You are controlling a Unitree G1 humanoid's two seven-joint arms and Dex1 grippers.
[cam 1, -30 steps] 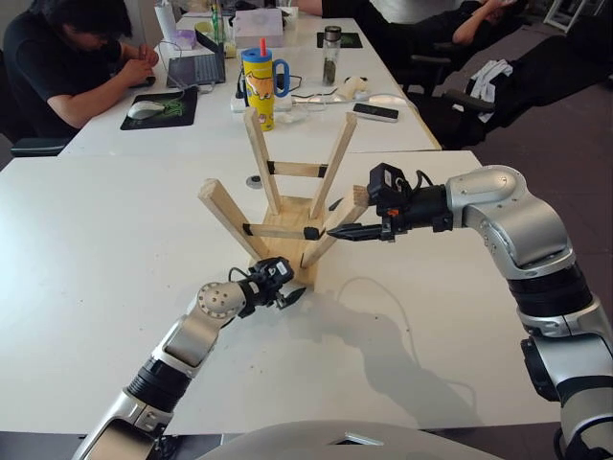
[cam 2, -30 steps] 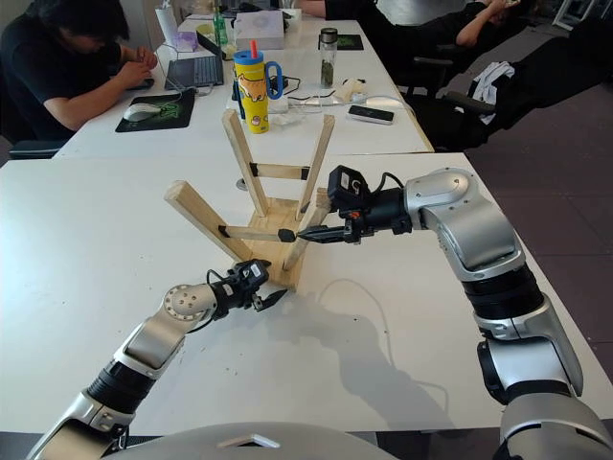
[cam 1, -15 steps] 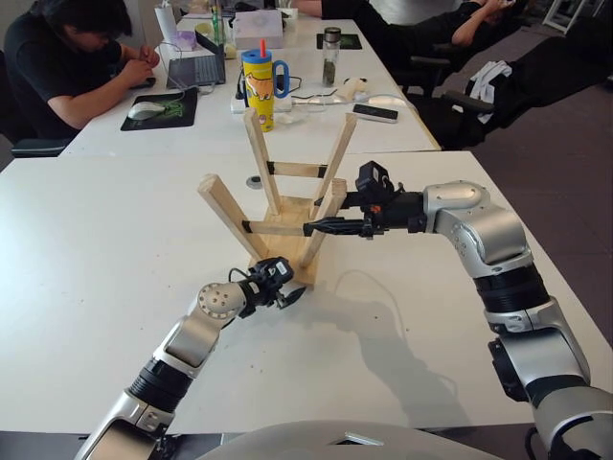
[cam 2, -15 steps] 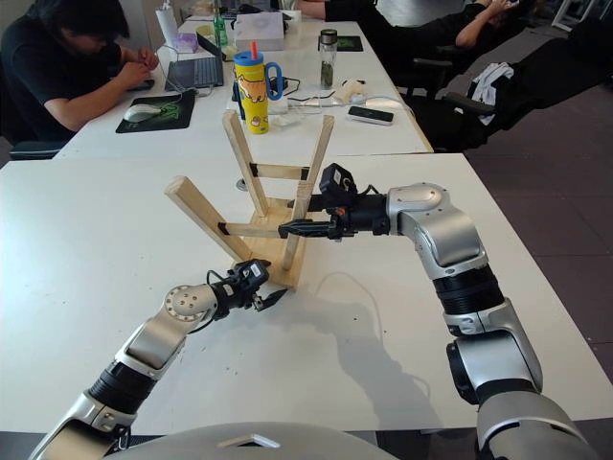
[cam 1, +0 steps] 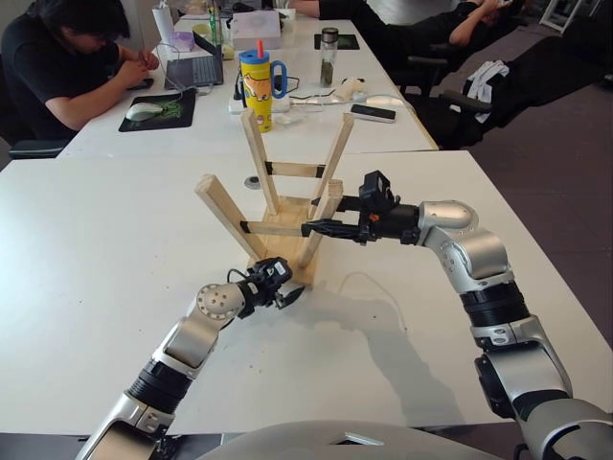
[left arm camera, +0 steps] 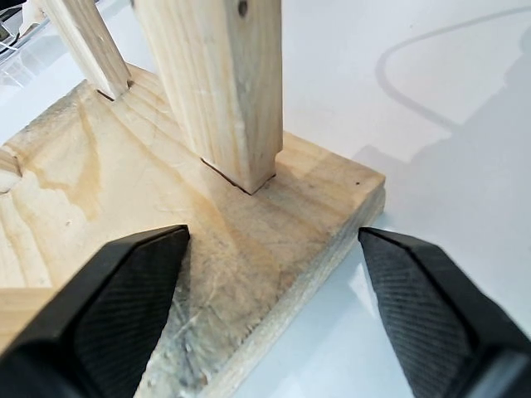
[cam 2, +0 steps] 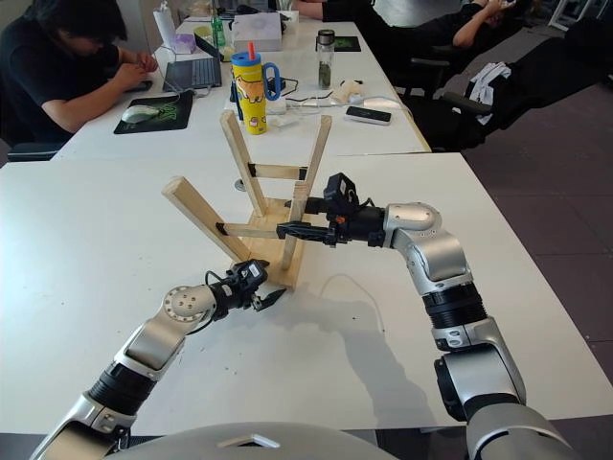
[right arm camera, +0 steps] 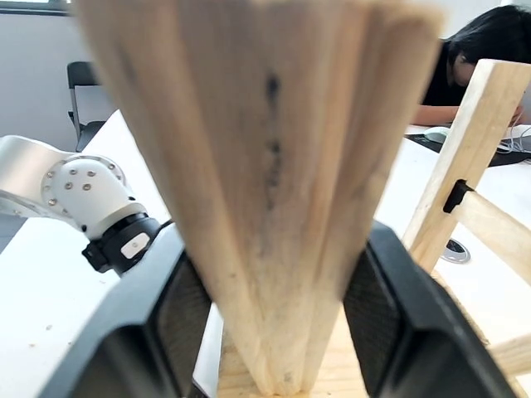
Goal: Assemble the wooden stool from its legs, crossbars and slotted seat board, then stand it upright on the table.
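Note:
The wooden stool (cam 1: 287, 206) stands upside down mid-table, its seat board (cam 1: 292, 266) flat on the white table (cam 1: 96, 287) and its legs (cam 1: 261, 158) pointing up, joined by crossbars (cam 1: 297, 170). My left gripper (cam 1: 284, 290) sits low at the board's near corner and is open; in the left wrist view its fingers (left arm camera: 124, 307) flank the corner of the board (left arm camera: 274, 249) without touching it. My right gripper (cam 1: 316, 228) reaches in from the right at crossbar height. In the right wrist view its fingers (right arm camera: 166, 332) stand on both sides of the near right leg (right arm camera: 265, 166).
A thin looped shadow falls on the table right of the stool. A round grommet (cam 1: 253, 181) lies behind it. The far table holds a yellow cup (cam 1: 259, 81), a phone (cam 1: 374, 112), a laptop (cam 1: 196, 67) and a mouse pad (cam 1: 158, 108).
My right gripper has slid left from beside the near right leg until its fingers stood on both sides of it, and the right elbow dropped. The left arm and the stool stayed put.

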